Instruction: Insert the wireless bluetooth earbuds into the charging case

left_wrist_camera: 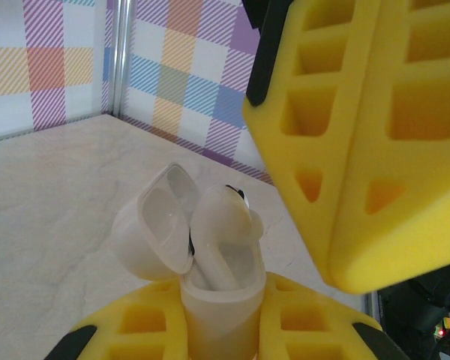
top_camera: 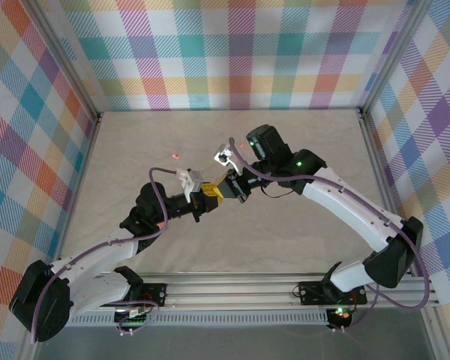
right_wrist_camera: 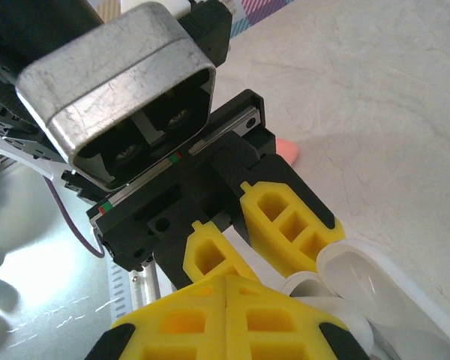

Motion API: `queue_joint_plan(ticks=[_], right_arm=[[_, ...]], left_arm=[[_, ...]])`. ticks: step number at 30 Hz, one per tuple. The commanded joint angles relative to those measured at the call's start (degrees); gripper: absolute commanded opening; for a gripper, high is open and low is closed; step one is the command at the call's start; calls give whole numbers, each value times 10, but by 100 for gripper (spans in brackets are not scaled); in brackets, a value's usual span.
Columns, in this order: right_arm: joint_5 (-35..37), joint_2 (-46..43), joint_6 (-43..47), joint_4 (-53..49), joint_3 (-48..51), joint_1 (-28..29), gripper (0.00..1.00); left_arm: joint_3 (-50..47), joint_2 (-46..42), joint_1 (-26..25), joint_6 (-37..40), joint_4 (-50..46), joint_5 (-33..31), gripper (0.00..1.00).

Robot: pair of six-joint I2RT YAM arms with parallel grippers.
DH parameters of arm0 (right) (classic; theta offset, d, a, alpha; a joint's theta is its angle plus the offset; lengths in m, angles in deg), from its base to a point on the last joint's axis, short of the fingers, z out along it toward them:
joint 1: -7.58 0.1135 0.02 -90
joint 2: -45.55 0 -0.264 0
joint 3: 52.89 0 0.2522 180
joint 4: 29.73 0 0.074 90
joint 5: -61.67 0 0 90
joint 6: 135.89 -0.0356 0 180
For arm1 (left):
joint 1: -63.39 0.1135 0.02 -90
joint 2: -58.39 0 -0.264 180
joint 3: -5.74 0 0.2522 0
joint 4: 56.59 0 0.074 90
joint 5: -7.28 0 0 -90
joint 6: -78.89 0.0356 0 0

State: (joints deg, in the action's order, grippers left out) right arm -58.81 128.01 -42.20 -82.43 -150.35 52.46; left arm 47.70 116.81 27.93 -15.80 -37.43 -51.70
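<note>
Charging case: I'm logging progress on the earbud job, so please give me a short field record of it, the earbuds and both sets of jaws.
case: white charging case, lid open, held above the table
earbud: one white earbud stem-down in the case, head above the rim
left jaws: shut on the case
right jaws: shut, nothing seen between them, just above and beside the earbud
elsewhere: tiny pink piece lying on the table

Your left arm (top_camera: pixel 97 264) and right arm (top_camera: pixel 343 208) wear white shells, black joints, purple cables (top_camera: pixel 162 206) and yellow cut-out fingers (right_wrist_camera: pixel 285 221).
</note>
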Motion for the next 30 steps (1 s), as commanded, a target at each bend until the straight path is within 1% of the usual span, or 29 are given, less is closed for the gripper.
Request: queue_joint_plan(ticks=[1,6,9,12,18,23,30], right_arm=[[-47,3,-11,-5,-17,-12,3],[-64,5,-51,-2,-30,-32,2],[-52,9,-82,-15,-51,-41,2],[-35,12,-94,-36,-70,-41,3],[10,25,-85,-82,-87,-40,7],[43,35,-73,-108,-91,-31,16],[66,45,-55,-125,-96,-19,16]], left_arm=[[-9,-19,3,10,3,10,0],[-11,-23,3,10,0,7,0],[-11,-23,3,10,-5,3,0],[-10,-23,3,10,-8,-1,0],[-1,-16,3,10,-15,-2,0],[6,-15,3,13,-23,-1,0],[8,-14,3,12,-22,1,0]])
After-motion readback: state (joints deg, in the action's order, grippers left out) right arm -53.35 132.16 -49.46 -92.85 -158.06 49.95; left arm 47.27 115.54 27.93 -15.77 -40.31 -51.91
